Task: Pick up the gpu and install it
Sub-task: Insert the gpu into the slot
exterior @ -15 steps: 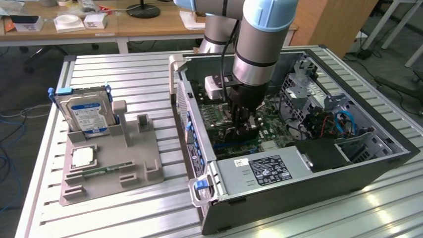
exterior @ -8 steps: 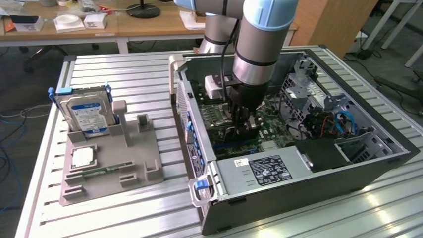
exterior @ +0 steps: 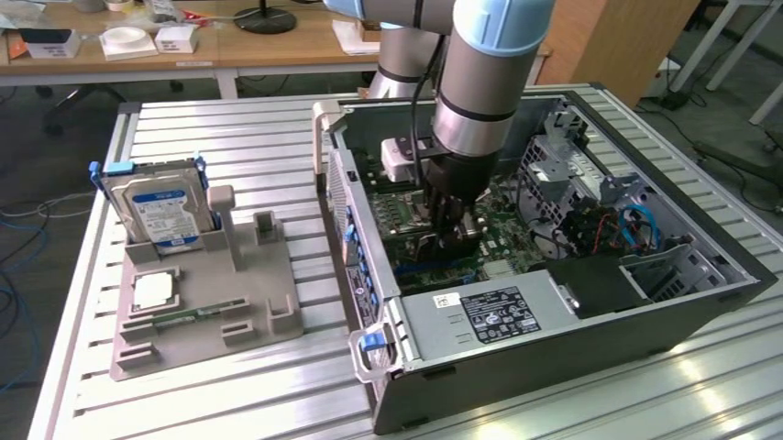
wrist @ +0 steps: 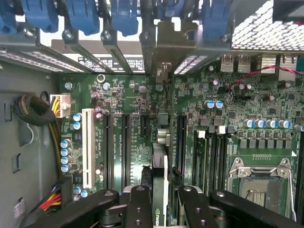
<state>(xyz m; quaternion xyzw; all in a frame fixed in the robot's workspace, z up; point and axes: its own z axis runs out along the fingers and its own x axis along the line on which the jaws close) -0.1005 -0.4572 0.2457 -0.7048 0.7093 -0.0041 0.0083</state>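
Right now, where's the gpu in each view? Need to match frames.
Exterior view: the gpu sits under the gripper, low over the motherboard.
Wrist view: the gpu is edge-on, clamped between the fingers.
Shared landmark: the green motherboard.

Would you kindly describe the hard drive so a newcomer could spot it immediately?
Start at the open computer case, then look toward the exterior view's left to the grey holder block on the slatted table. The hard drive stands upright at its far end, the only silver box with a blue label and blue side rails.
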